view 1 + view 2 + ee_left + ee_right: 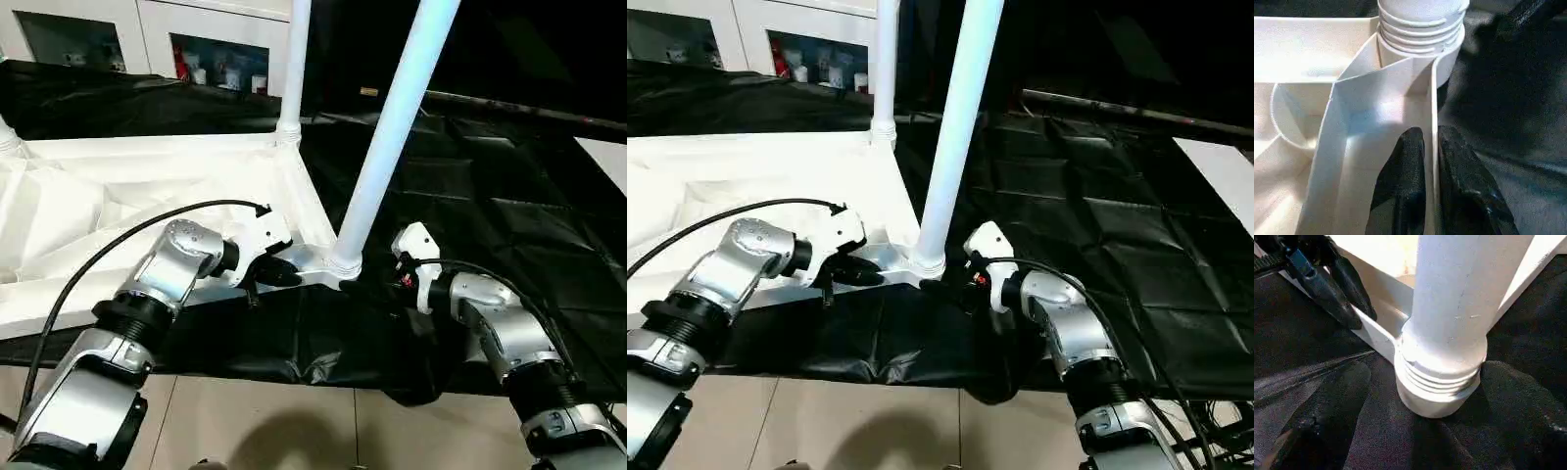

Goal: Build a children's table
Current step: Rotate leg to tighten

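The children's table lies upside down: its white ribbed tabletop (118,196) rests on the black cloth. One white leg (392,127) stands tilted in the near right corner socket (1437,396), its threads still showing above the socket. Another leg (294,69) stands upright in the far right corner. My left gripper (1432,147) is shut on the tabletop's thin rim wall, one finger on each side, just beside the near socket. My right gripper (1435,396) is open, its black fingers (1327,416) on either side of that leg's base without touching it.
The black-draped work table (509,196) stretches to the right, its front edge close to my forearms, with pale floor tiles (294,421) below. White cabinets (196,49) stand behind. A white panel (609,157) lies at the far right. My left arm's cable (127,230) loops over the tabletop.
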